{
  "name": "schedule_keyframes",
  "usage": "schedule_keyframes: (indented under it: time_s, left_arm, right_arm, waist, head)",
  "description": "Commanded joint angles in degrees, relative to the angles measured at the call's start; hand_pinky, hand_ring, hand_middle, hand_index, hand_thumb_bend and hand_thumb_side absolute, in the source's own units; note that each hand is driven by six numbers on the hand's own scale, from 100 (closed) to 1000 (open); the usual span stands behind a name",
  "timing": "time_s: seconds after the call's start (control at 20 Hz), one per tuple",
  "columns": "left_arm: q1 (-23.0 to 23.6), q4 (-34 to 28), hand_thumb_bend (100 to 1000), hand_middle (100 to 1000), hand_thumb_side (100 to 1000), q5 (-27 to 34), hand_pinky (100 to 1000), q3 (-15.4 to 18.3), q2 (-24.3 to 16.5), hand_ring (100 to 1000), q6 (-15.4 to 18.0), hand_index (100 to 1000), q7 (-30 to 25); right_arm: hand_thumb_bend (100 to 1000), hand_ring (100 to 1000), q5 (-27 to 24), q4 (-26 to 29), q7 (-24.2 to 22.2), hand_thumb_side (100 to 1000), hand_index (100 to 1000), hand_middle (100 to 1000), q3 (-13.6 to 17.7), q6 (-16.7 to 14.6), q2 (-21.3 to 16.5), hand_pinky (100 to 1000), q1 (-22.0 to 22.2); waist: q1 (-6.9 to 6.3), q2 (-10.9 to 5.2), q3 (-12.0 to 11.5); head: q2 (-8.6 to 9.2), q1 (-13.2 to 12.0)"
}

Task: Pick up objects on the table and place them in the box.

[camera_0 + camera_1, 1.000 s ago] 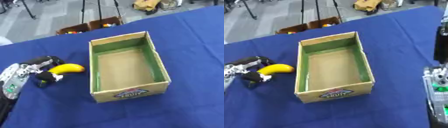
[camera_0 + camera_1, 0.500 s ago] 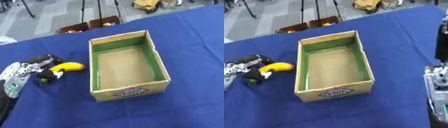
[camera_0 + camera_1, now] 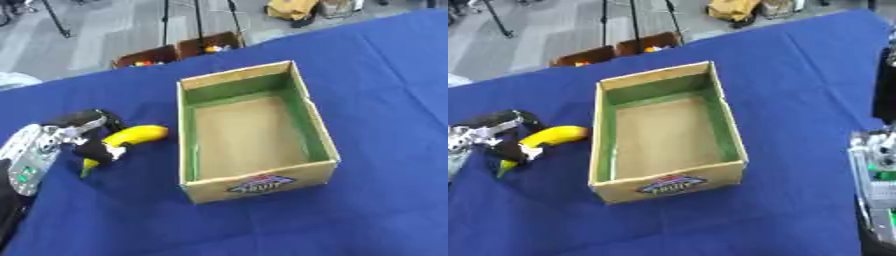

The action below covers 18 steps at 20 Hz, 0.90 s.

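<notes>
Little has shifted since a second ago: my left hand (image 3: 83, 135) stays curled round the banana (image 3: 124, 140), on the cloth left of the box (image 3: 246, 176). Nothing's boxed yet; lifting and placing remain.

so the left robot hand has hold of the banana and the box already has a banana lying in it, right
Not quite. The left robot hand does have its fingers curled round the banana on the blue table, but the box holds nothing: the left eye view shows only its bare brown floor and green inner walls.
</notes>
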<state>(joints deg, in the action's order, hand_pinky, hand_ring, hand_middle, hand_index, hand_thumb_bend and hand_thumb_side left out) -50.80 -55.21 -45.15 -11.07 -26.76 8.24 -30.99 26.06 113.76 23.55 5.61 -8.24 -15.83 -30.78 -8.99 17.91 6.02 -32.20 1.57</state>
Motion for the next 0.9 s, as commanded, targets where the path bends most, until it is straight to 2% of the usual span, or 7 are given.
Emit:
schedule_keyframes:
  time_s: [0.05,0.35,0.5,0.65,0.9]
  left_arm:
    - [0.91,1.6,202,732,466,-1.42,588,-0.95,0.09,613,-0.15,824,-1.14]
    - [0.98,1.76,203,690,457,-2.53,558,-0.96,0.28,576,-0.51,786,-0.56]
    - [1.09,2.03,179,644,445,-3.12,506,-0.95,0.5,527,-0.76,762,-0.2]
    - [1.14,2.39,102,601,416,-3.32,445,-0.79,0.63,477,-1.1,735,0.14]
    - [0.97,2.42,100,547,415,-2.34,370,-0.4,0.38,419,-1.95,687,1.16]
  right_arm:
    - [100,856,-0.25,0.83,0.24,1000,925,648,0.23,0.04,-0.46,811,-0.8]
    - [100,854,-0.28,0.83,0.32,1000,924,647,0.24,0.0,-0.4,811,-0.92]
    - [100,854,-0.31,0.83,0.36,1000,924,646,0.23,-0.04,-0.37,811,-0.93]
    - [100,853,-0.31,0.83,0.41,1000,924,645,0.23,-0.07,-0.35,811,-0.96]
    - [100,853,-0.32,0.83,0.48,1000,924,645,0.24,-0.13,-0.21,811,-0.87]
  waist:
    - [0.45,-0.55,0.16]
    - [0.36,-0.5,0.42]
    - [0.26,-0.46,0.56]
    - [0.18,-0.47,0.7]
    - [0.17,-0.7,0.66]
  head:
    - [-0.11,-0.16]
    - [-0.09,-0.27]
    - [-0.09,-0.31]
    - [-0.09,-0.36]
    - [-0.1,-0.27]
